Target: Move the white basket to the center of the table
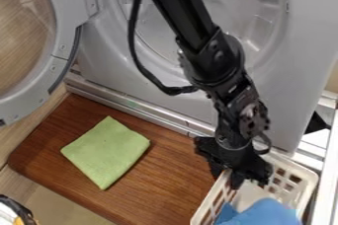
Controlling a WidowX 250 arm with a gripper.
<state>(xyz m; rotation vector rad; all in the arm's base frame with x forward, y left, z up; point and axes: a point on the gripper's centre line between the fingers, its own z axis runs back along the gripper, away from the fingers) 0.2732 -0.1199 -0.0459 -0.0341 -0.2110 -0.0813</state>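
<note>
White perforated basket (304, 172) is observed at the lower right of the frame, with blue cloth (267, 212) inside. The black two-finger gripper (226, 177) is positioned at its upper left rim, fingers partly spread; whether the rim is clamped cannot be determined. Green cloth (107, 151) is laid on the brown wooden tabletop (177, 182), left of centre.

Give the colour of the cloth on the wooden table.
The cloth is light green; see the camera view.
</note>
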